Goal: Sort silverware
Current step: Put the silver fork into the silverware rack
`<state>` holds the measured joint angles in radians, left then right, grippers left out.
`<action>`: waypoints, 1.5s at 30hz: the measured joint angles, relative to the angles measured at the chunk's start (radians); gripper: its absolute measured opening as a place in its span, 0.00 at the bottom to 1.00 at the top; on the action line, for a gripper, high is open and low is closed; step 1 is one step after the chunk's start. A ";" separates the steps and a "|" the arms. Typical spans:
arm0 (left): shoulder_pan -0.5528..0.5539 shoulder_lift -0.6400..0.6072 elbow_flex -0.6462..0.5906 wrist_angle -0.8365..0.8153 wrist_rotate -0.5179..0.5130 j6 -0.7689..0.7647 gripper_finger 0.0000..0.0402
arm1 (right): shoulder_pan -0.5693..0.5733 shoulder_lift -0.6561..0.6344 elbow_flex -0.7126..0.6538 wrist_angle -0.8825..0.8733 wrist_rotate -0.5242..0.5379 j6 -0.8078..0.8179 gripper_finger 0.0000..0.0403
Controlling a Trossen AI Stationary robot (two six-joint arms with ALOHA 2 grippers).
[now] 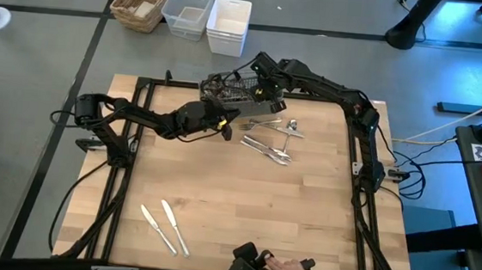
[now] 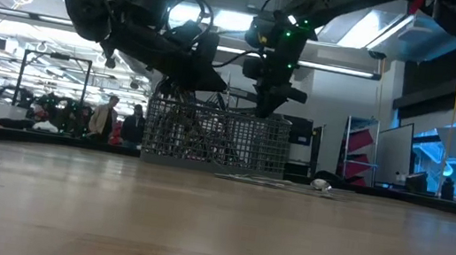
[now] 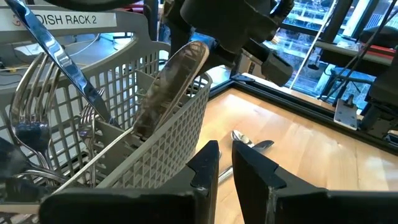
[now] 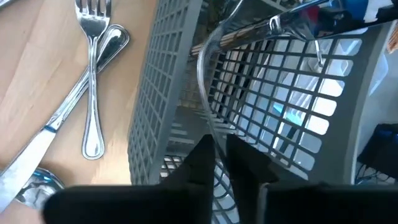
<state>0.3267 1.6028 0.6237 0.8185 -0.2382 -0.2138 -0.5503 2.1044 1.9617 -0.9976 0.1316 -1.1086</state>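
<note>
While both arms crowd the grey mesh caddy (image 1: pixel 232 87) at upper centre of the high view, the right gripper (image 1: pixel 265 87) sits over the caddy's right end w/ its fingers (image 4: pixel 200 163) drawn narrow, nearly touching; the wrist view has them right above the mesh compartments, a thin curved metal utensil between them. Left gripper (image 1: pixel 225 122) is just below-left of the caddy, fingers (image 3: pixel 208 163) also narrow w/ only a slim gap, nothing in them; the left wrist view looks along the caddy's outer wall. Silverware: some already stands in the caddy, i.e. forks (image 3: pixel 28 102) and a knife (image 3: pixel 62 59) at left of the left wrist frame, plus a broad utensil (image 3: pixel 171 87) leaning over the rim. A loose cluster of pieces (image 1: pixel 273 138) lies on the desk (image 1: pixel 244 204) just right of and below the caddy, incl. a fork (image 4: pixel 92 68) and spoon seen beside the caddy wall in the right wrist view. Two knives (image 1: pixel 165 226) lie side by side at lower left of the high frame, well apart from the rest. Bins and a wicker basket (image 1: pixel 141 2) sit off the desk at top. A person's hand (image 1: pixel 282 266) shows at bottom edge.
</note>
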 joint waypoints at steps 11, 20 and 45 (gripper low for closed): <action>-0.007 -0.004 0.000 0.022 0.000 -0.016 0.10 | 0.002 0.000 0.000 -0.072 0.119 0.028 0.01; -0.039 -0.049 0.000 0.038 0.001 0.007 0.10 | 0.031 -0.044 0.000 -0.114 0.167 -0.004 0.01; -0.065 -0.632 0.000 -0.790 -0.051 0.038 0.00 | 0.193 -0.082 0.000 -0.087 0.719 -0.550 0.01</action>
<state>0.2619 0.9710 0.6235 0.0288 -0.2896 -0.1760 -0.3575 2.0224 1.9621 -1.0848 0.8510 -1.6585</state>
